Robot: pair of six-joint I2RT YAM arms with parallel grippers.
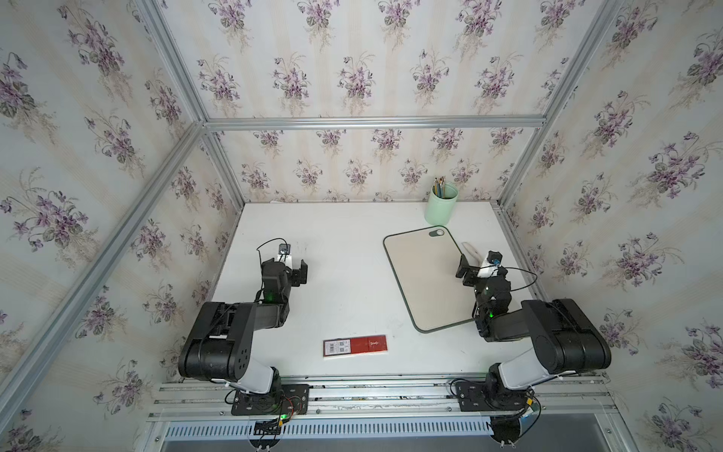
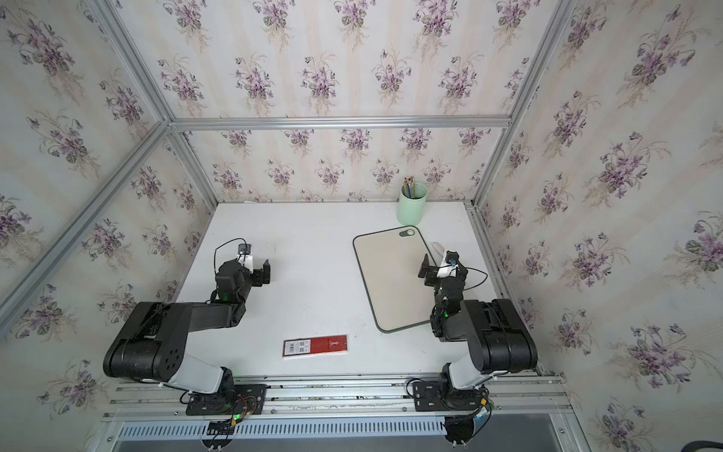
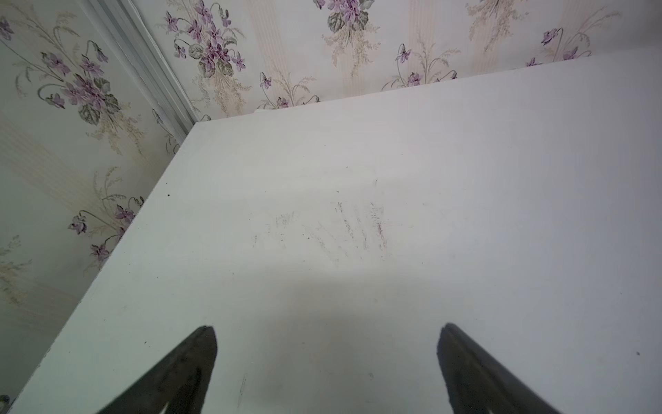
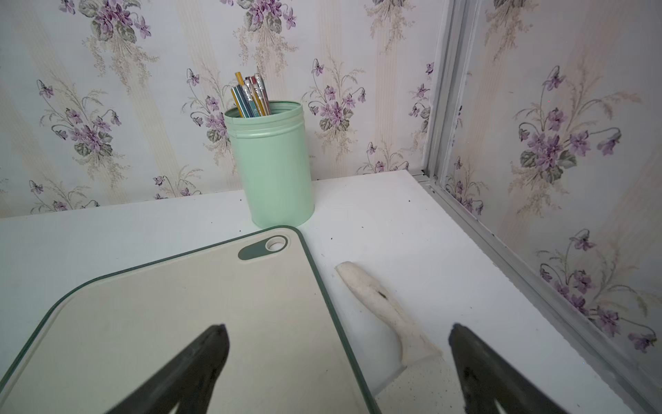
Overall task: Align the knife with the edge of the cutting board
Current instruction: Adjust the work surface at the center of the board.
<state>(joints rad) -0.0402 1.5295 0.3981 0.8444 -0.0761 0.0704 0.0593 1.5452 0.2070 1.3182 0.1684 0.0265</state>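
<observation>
Hovering right gripper [image 4: 336, 328], jaws wide open, nothing held
White cleaver-style knife [image 4: 379, 304] w/ cream handle lies just beside beige green-rimmed cutting board [image 4: 179, 286]; one finger's over the board, so closing prob shoves it askew

The knife [image 1: 469, 249] is mostly hidden under the right arm [image 1: 493, 291] in both top views, with only the handle's far tip peeking out. In the right wrist view its blade runs off the picture's edge. The cutting board's [image 1: 422, 274] near right corner is tucked behind that arm. The package [image 1: 355, 346] print is too small to read.
</observation>
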